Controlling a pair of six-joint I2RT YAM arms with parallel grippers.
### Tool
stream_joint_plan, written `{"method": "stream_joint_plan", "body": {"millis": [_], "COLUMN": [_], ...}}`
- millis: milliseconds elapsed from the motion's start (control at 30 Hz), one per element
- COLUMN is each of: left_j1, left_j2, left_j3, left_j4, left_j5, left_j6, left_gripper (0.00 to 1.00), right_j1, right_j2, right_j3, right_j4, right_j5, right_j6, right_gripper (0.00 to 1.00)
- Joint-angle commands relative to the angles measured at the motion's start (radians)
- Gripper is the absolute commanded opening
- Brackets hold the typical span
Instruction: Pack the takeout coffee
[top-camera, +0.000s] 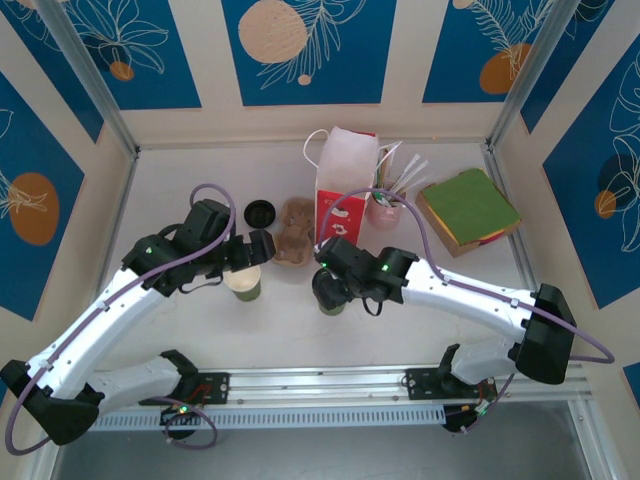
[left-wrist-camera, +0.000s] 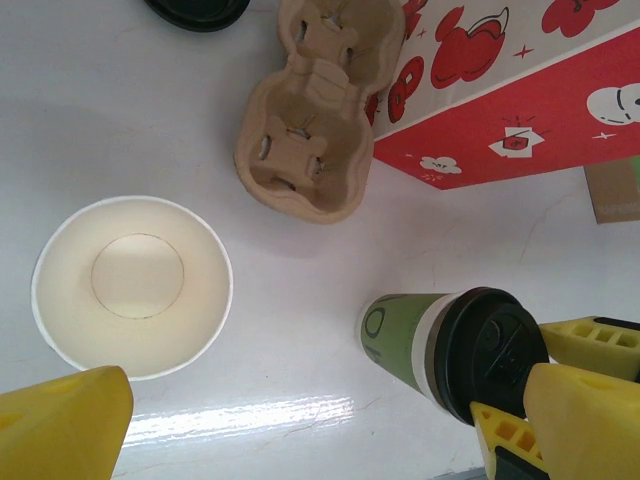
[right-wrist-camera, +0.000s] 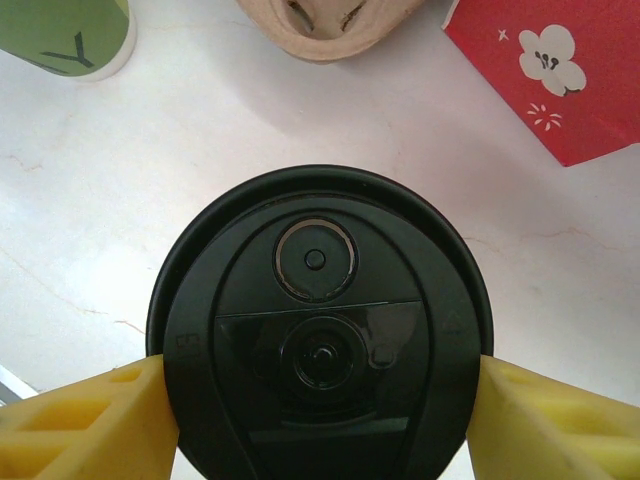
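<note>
Takeout coffee (right-wrist-camera: 320, 330) stands on the table (top-camera: 280, 330) near the red-and-white bag (top-camera: 338, 205). The right gripper (right-wrist-camera: 320, 405) is clamped on its black lid. The left gripper (top-camera: 250, 258) hangs spread wide by a lidless cup (left-wrist-camera: 132, 287).

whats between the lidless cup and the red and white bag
The cardboard cup carrier sits between the lidless cup and the bag, clearest in the left wrist view.
</note>
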Motion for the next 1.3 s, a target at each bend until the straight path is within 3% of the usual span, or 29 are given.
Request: {"method": "stream_joint_plan", "body": {"millis": [0,1267], "left_j1": [-0.010,-0.011], "left_j2": [-0.006,0.000], "left_j3": [0.024,0.026], "left_j4": [-0.022,-0.021], "left_j5": [-0.021,-0.018], "left_j6": [0.015,0.019], "left_gripper": [1.00,1.00], "right_j1": [0.010,0.045], "right_j2": [0.012,0.046], "right_j3": [0.036,-0.002], "right_j4": [-0.026,-0.037], "right_j5": [0.052,0.065], "right_j6": [-0.014,0.032], "right_gripper": [0.69,0.70]}}
